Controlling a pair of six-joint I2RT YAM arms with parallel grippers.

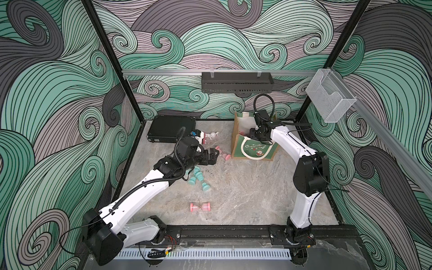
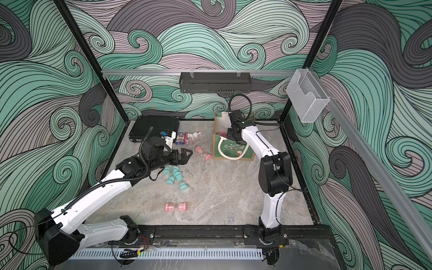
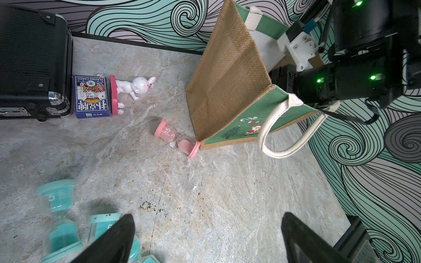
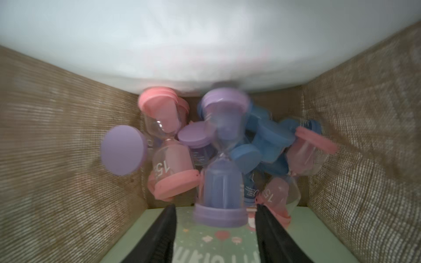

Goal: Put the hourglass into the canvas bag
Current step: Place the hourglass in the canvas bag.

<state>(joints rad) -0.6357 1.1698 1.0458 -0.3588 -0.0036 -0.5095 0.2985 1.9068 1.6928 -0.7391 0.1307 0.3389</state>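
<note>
The canvas bag [image 1: 256,150] [image 2: 233,152] [image 3: 227,86] stands upright at the back right, its green front facing forward. My right gripper [image 4: 216,208] reaches down into it and is open. A blurred purple hourglass [image 4: 222,159] sits between the jaws with a gap on each side. Several pink, purple and blue hourglasses lie under it in the bag. My left gripper [image 1: 216,155] [image 2: 188,153] [image 3: 208,216] hovers open and empty over the table. A pink hourglass [image 1: 223,153] [image 3: 176,139] lies against the bag's corner, and another pink hourglass [image 1: 200,207] [image 2: 175,207] lies near the front.
Several teal hourglasses [image 1: 198,177] [image 3: 57,205] lie under my left arm. A black hard case [image 1: 170,128], a playing card box [image 3: 92,96] and a white rabbit figurine [image 3: 134,87] sit at the back left. A black rack [image 1: 236,83] hangs on the back wall.
</note>
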